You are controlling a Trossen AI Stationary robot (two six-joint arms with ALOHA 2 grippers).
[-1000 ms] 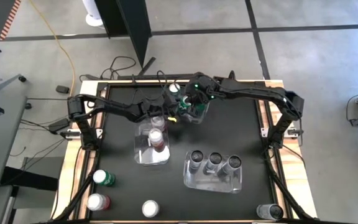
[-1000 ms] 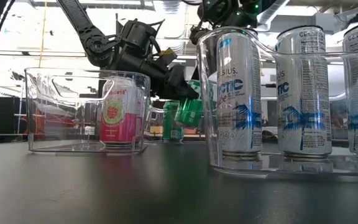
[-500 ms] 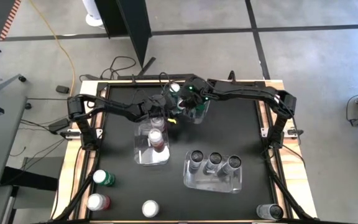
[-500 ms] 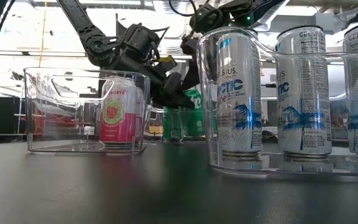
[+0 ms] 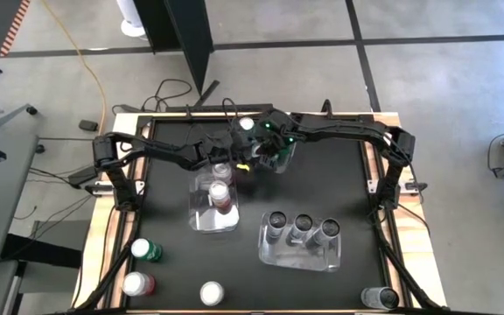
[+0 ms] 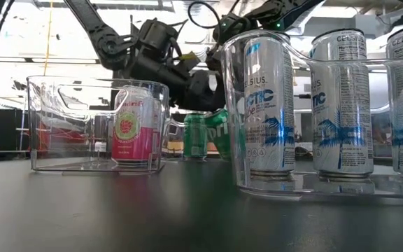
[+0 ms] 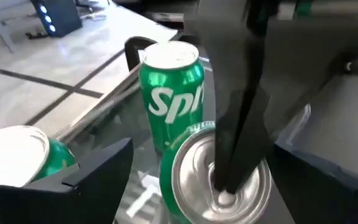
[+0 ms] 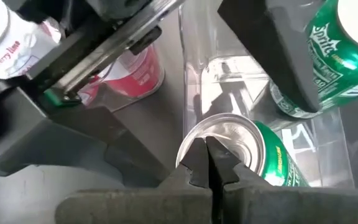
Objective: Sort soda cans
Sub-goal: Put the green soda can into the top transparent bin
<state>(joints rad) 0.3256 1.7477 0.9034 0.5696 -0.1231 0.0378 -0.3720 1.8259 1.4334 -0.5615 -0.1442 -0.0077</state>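
A clear bin (image 5: 285,163) at the table's far middle holds green soda cans. One green can (image 6: 224,137) stands tilted in it, beside an upright green can (image 7: 169,93); a third green can (image 7: 17,155) shows close by. My left gripper (image 7: 204,155) is open, its fingers on either side of the tilted can and apart from it. My right gripper (image 8: 207,154) is shut, its tips on that can's silver top. A second bin (image 5: 214,210) holds red cans and a third (image 5: 300,254) holds grey cans. My right gripper presses its shut fingertips (image 7: 225,186) on the silver top (image 8: 232,140) of the tilted green can, near the top's middle. The fingers come slanting down from above. The can leans in the far bin with its lower end down inside it.
Loose cans stand at the table's near left: a green one (image 5: 144,251), a red one (image 5: 136,284) and one showing only its pale top (image 5: 211,293). A dark can (image 5: 379,297) stands at the near right. Both arms crowd over the far bin.
My left gripper has opened and let go of the green can. The can, held tilted in the air a second ago, has sunk into the far bin and leans there. My right gripper has come down and toward the table's left, onto the can's top.
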